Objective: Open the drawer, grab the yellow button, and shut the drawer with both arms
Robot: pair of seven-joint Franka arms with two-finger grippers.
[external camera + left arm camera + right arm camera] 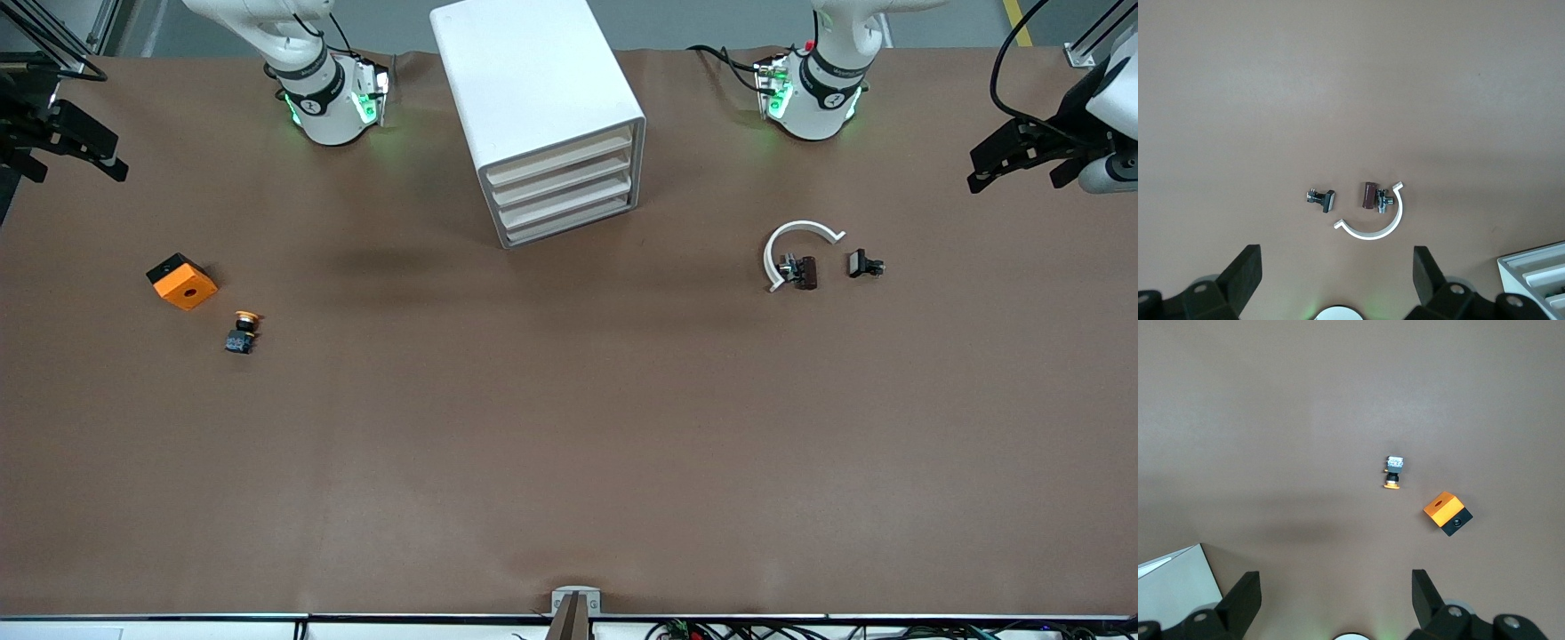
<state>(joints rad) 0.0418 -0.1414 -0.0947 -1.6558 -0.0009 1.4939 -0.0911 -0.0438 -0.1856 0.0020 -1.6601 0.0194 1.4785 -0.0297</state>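
Brown matting covers the whole table [569,427], and your two arms wait high at its ends with nothing in their jaws. Your left gripper [1337,277] hangs with its fingers spread wide over the left arm's end of the table; your right gripper [1335,600] hangs the same way, fingers wide apart and holding nothing, over the right arm's end.

Under the left gripper you have a white curved band [794,247] lying flat, a dark brown clip part [805,272] touching its lower end, and a small black clip part [862,264] just beside them, at about three o'clock from the band in the front view.

Under the right gripper lies the button [242,332], on its side on the bare mat, orange-gold cap toward the robots. An orange square block [182,281] sits near it, at roughly ten o'clock in the front view, not touching.

Between the arm bases stands the white cabinet [533,80]. Its top drawer [558,158] is pushed in, flush with the ones below.
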